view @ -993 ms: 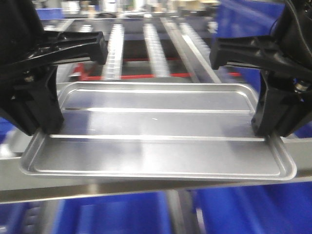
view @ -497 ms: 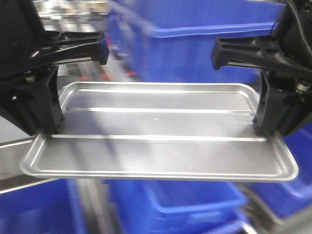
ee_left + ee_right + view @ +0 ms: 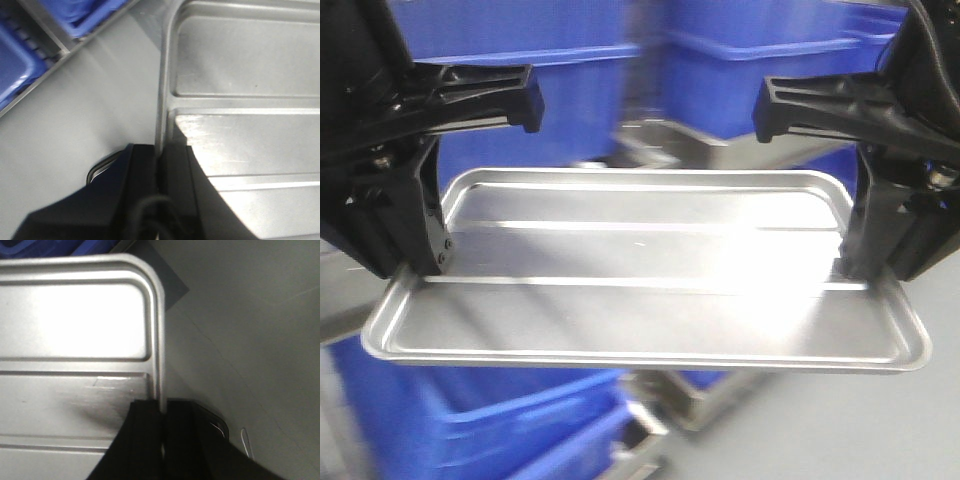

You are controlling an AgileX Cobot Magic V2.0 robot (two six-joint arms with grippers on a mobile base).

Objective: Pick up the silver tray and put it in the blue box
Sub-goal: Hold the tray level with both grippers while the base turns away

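Left gripper (image 3: pixel 415 265) and right gripper (image 3: pixel 865 270) jaws stay clenched on the silver tray's (image 3: pixel 640 260) ends; a blue box (image 3: pixel 450 430) below has slid to the near left (delivery still to come).

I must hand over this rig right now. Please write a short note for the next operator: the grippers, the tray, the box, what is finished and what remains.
Left gripper: shut on the left short rim of the shiny rectangular silver tray with two ridges.
Right gripper: shut on the opposite short rim.
Tray: empty, held roughly level in the air between the arms.
Deep blue plastic box: one low on the left, other blue crates behind, all blurred; I cannot tell which is the target. The tray is in none.
Done: grab and lift.
Left: carry over the box, lower in, open both grippers.
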